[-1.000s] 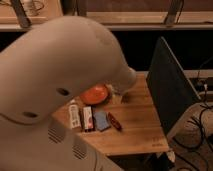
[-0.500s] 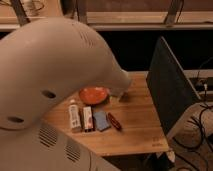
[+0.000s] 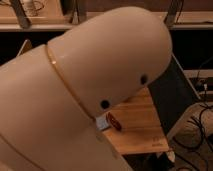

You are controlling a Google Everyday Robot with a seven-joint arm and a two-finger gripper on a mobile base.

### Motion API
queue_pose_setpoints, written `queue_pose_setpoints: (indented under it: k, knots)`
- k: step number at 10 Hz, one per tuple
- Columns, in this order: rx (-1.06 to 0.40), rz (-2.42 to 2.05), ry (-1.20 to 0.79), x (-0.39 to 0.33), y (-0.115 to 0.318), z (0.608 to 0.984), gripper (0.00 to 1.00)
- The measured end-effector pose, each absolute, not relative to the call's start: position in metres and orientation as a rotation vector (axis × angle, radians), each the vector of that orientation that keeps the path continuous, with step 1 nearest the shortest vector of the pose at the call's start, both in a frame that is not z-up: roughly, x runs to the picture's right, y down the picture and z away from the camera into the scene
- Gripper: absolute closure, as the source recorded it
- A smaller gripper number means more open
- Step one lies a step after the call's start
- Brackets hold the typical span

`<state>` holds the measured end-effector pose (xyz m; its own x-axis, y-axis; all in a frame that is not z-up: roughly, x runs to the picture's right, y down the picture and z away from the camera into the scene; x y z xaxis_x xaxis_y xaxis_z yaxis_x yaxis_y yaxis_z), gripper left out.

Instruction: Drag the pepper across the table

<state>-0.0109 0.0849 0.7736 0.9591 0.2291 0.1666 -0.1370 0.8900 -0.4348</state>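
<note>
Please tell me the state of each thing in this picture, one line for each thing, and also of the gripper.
pepper: lying on the table, in full view beside the arm, nothing seen gripping it.
blue pad: lying flat just left of the pepper, partly hidden.
table: only its right part shows.
arm: close to the camera, blocking most of the view.
gripper: out of sight behind the arm.

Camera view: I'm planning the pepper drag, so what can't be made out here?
Hand: unseen in the camera view, presumably behind the cream robot arm.
Light wooden plank table: mostly covered by that arm; a right strip shows.
Small dark-red glossy pepper: in full view by the arm's edge.
Blue rectangular pad: most of it shows.
</note>
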Motion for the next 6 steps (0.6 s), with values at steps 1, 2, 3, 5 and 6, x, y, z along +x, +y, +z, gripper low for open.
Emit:
queue_pose_setpoints:
  k: [1, 2, 3, 5, 6]
  knots:
    - [-0.448, 0.194, -0.226, -0.011, 0.090, 0.773, 0.20]
    - [-0.450, 0.196, -0.226, -0.009, 0.092, 0.773, 0.20]
    - [-0.451, 0.194, -0.227, -0.011, 0.092, 0.773, 0.20]
    - [-0.452, 0.192, -0.216, -0.009, 0.094, 0.775, 0.20]
    - [-0.460, 0.203, -0.178, 0.000, 0.104, 0.780, 0.20]
